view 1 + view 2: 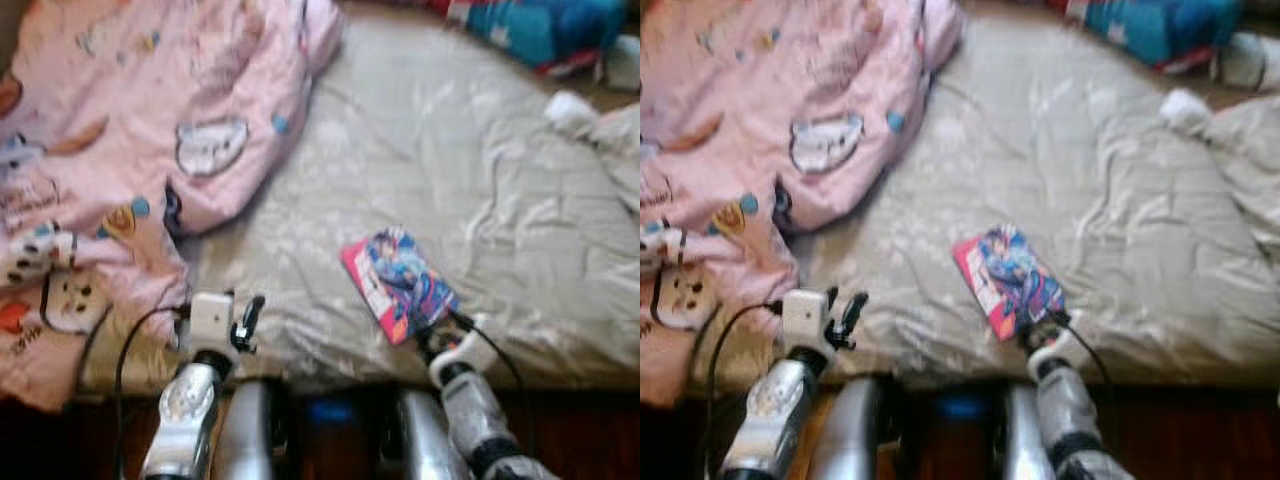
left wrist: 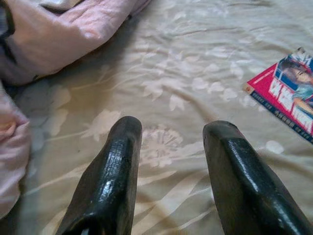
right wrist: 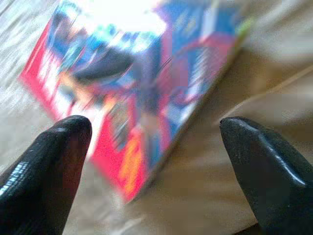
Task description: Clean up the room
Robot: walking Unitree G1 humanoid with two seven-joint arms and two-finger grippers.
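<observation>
- The comic book (image 1: 400, 283) is lying flat on the bed (image 1: 520, 230), close to the near edge and just ahead of the robot, an obvious stray for a tidy-up.
- The right claw (image 3: 155, 142) is sitting low at the book's near corner with its fingers spread wide, straddling that corner, probably lining up to pinch it.
- The left claw (image 2: 172, 142) is resting over bare sheet, fingers parted and holding nothing, well apart from the book, apparently idle.
- The pink blanket (image 1: 130, 150) is lying bunched across the left half of the bed, not touching the book.
</observation>
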